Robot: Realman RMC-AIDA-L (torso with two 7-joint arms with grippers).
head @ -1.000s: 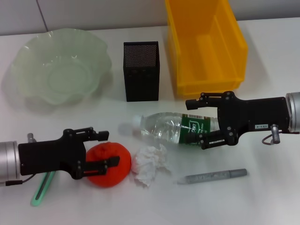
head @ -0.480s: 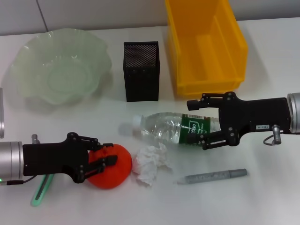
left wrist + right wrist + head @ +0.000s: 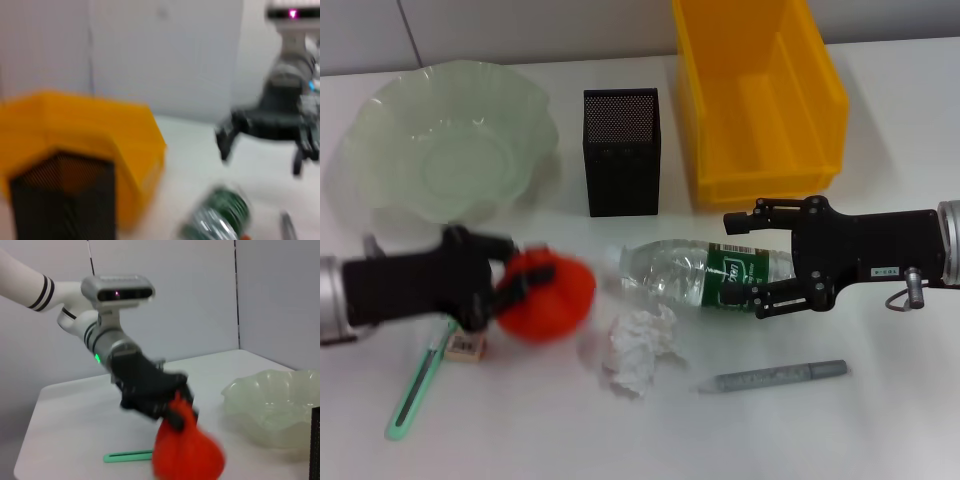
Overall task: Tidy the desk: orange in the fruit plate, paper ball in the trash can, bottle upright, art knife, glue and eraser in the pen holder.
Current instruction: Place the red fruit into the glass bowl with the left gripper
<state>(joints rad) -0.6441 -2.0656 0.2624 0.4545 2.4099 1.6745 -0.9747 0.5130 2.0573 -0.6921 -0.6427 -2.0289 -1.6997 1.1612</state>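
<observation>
My left gripper (image 3: 520,287) is shut on the orange (image 3: 552,296) and holds it off the table, left of the bottle; the orange also shows in the right wrist view (image 3: 187,457). The clear bottle (image 3: 695,273) with a green label lies on its side. My right gripper (image 3: 758,263) is open, its fingers above the bottle's base end. The paper ball (image 3: 638,348) lies below the bottle. A green art knife (image 3: 415,385) and a small eraser (image 3: 465,347) lie at the front left. A grey glue stick (image 3: 775,376) lies at the front right.
The pale green fruit plate (image 3: 395,190) stands at the back left. The black mesh pen holder (image 3: 621,152) stands at the back centre, with the yellow bin (image 3: 820,100) to its right. The left wrist view shows the bin (image 3: 100,135), holder (image 3: 60,200) and bottle (image 3: 217,217).
My left gripper has lifted the orange off the table and carried it up and back, uncovering the eraser. The right gripper has barely moved at the bottle.
</observation>
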